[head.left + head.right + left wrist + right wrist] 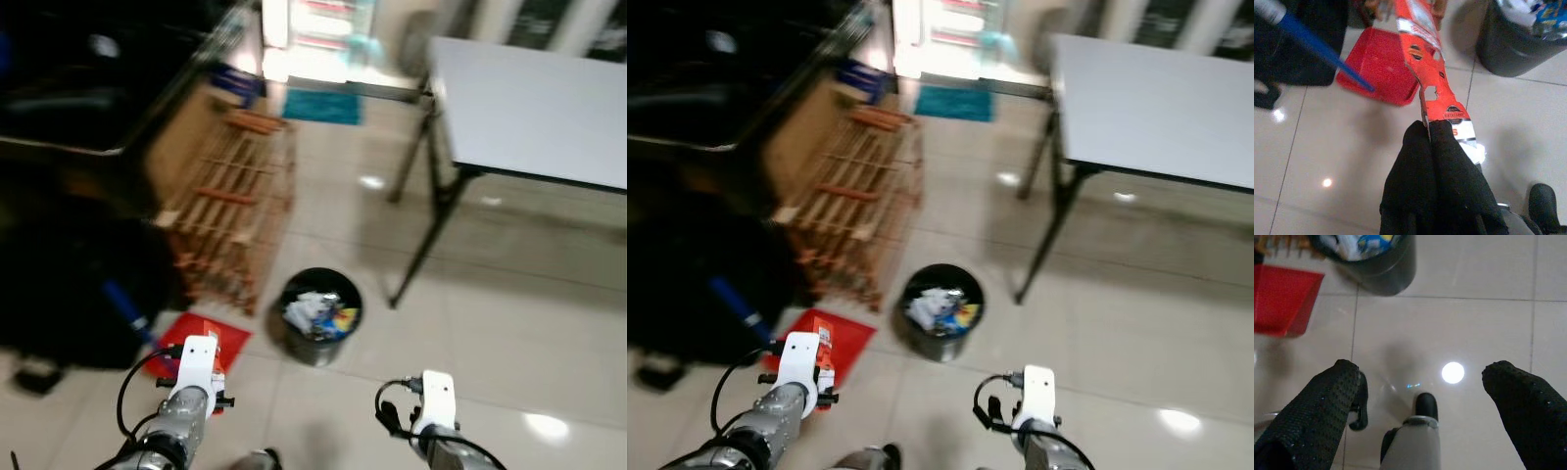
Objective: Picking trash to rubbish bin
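Note:
My left gripper (1431,128) is shut on a flat red wrapper (1431,73) with white and black print, held above the tiled floor. A round black rubbish bin (318,315) holding crumpled trash stands on the floor ahead, a little right of that gripper. The bin's dark wall (1513,44) also shows in the left wrist view, beyond the wrapper. My right gripper (1420,382) is open over bare tiles, with nothing between its fingers (1327,406), and the bin (1376,259) lies just beyond it.
A red dustpan (201,345) with a blue handle (1312,41) lies on the floor left of the bin. A wooden slatted rack (235,201) leans behind it. A white table on black legs (529,108) stands at the right. Dark furniture is on the left.

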You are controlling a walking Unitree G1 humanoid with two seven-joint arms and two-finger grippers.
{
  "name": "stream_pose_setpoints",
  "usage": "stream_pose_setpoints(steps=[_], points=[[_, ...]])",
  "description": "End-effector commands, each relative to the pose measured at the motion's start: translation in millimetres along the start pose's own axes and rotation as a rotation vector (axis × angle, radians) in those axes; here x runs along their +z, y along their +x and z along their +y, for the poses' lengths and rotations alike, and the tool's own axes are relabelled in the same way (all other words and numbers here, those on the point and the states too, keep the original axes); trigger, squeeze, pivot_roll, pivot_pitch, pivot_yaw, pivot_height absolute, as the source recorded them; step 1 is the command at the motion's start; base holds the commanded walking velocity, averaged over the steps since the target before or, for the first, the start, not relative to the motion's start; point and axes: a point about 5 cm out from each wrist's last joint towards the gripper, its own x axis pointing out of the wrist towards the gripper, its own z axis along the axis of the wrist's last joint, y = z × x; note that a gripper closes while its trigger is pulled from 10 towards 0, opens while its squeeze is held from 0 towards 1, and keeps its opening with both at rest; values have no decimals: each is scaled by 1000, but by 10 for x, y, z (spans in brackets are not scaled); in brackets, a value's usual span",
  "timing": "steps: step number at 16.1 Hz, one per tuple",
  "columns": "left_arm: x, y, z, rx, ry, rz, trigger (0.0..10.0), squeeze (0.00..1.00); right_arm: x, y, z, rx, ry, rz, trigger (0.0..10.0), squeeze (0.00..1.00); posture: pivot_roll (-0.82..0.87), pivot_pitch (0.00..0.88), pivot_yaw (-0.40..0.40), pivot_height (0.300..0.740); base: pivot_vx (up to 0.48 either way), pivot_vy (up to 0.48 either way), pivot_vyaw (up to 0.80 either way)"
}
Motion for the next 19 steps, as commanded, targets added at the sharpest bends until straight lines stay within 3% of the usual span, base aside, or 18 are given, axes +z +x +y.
stream_pose_setpoints(steps=[1, 6, 9, 11, 19], points=[[-28, -6, -32, -13, -10, 0, 10000, 0, -36, -11, -48, -18, 17, 10, 10000, 0, -54, 68, -58, 740, 0, 0, 0], [-28, -4, -26, -6, 10, 6, 10000, 0, -9, -6, -34, -7, 16, 1, 10000, 0, -52, 68, -59, 740, 115, 0, 0], [-37, -5, -26, -6, 15, 12, 10000, 0, 36, 2, -17, 5, 12, -13, 10000, 0, -53, 68, -61, 740, 382, 0, 0], [-42, -5, -28, -9, 16, 14, 10000, 0, 66, 8, 4, 19, 18, -25, 10000, 0, -54, 67, -61, 740, 401, 0, -800], [-53, -7, -34, -13, 19, 18, 10000, 0, 100, 11, 9, 22, 17, -42, 10000, 0, -53, 70, -63, 740, 405, 0, 0]])
